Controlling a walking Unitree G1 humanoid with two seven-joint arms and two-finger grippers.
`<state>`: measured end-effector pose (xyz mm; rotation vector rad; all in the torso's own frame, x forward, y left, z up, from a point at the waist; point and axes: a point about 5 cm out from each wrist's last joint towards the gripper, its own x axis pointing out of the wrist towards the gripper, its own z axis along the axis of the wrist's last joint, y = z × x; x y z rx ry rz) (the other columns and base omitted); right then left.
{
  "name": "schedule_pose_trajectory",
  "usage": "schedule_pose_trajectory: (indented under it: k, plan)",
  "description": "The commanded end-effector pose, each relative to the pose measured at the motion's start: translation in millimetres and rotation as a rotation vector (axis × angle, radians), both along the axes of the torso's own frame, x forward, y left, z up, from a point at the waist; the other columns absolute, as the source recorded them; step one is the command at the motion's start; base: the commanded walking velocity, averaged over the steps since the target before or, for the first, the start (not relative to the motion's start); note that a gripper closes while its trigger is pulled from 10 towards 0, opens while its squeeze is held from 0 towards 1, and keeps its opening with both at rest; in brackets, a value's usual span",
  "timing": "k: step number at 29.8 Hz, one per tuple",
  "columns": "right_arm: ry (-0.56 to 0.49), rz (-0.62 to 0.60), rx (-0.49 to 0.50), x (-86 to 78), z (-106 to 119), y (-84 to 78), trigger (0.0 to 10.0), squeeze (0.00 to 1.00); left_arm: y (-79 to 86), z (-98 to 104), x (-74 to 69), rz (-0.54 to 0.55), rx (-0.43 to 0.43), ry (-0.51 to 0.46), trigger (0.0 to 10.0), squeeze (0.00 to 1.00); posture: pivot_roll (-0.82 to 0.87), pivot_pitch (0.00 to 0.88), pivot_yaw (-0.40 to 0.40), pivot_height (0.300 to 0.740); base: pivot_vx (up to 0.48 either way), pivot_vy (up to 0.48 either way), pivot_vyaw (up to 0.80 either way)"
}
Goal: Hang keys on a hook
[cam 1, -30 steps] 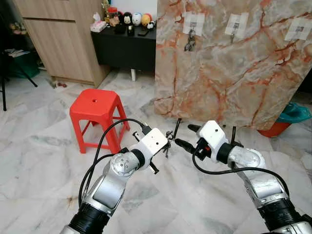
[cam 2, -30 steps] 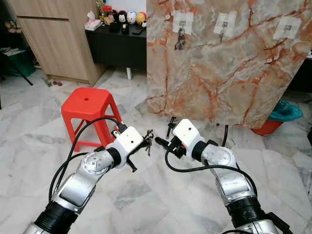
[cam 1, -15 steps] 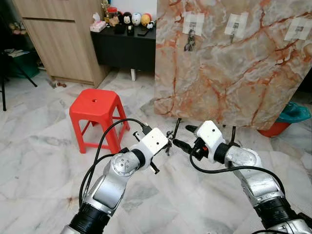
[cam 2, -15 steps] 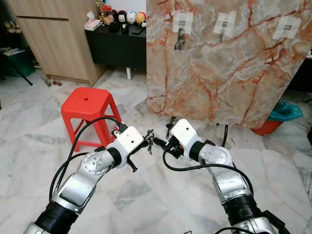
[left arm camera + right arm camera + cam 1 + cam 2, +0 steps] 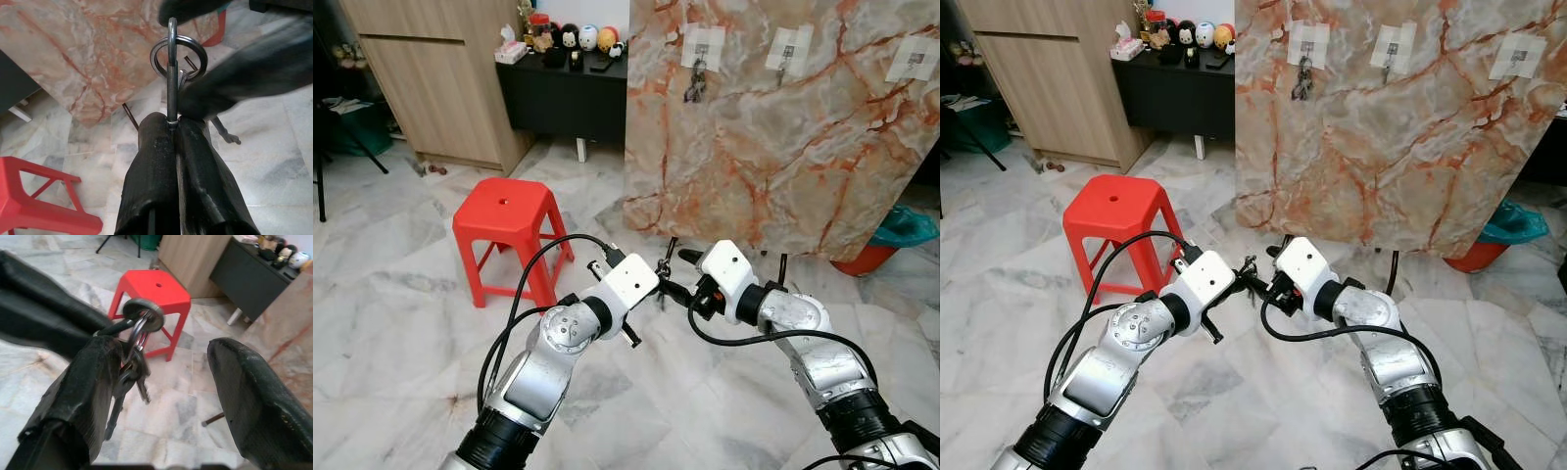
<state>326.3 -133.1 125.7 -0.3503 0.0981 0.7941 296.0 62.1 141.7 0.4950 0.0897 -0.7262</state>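
Both claws meet: left claw (image 5: 172,128) pinches the keys (image 5: 133,367); right claw (image 5: 161,377) gapes around them.

Your counts: two grippers, two key bunches, three hooks, one stool.

You had one left gripper (image 5: 656,281) and one right gripper (image 5: 674,277), sharing one bunch of keys (image 5: 176,63). The marble board (image 5: 783,137) carried three hooks along its top edge; the left hook (image 5: 702,46) bore a second bunch (image 5: 693,86). One red stool (image 5: 505,220) stood on the floor.
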Motion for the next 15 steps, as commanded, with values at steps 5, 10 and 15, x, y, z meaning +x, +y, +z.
schedule_pose_trajectory:
  k: [5,10,15]
  plan:
    - [-0.059,-0.042,0.015,7.9,10.3,-2.3,10.0,0.0,-6.2,7.7,-1.1,-0.031,-0.008,-0.015,10.0,0.0,-0.02,0.0,-0.066,0.74,0.0,0.0,0.0]
    - [-0.054,-0.023,0.016,6.7,10.1,-0.9,4.4,0.0,-5.8,7.1,-1.0,-0.029,-0.007,-0.014,10.0,0.0,-0.01,0.0,-0.065,0.74,0.0,0.0,0.0]
    - [-0.056,-0.014,0.017,5.8,10.3,-0.6,0.0,0.0,-5.3,6.2,-1.0,-0.025,-0.006,-0.013,10.0,0.0,-0.02,0.0,-0.065,0.74,0.0,0.0,0.0]
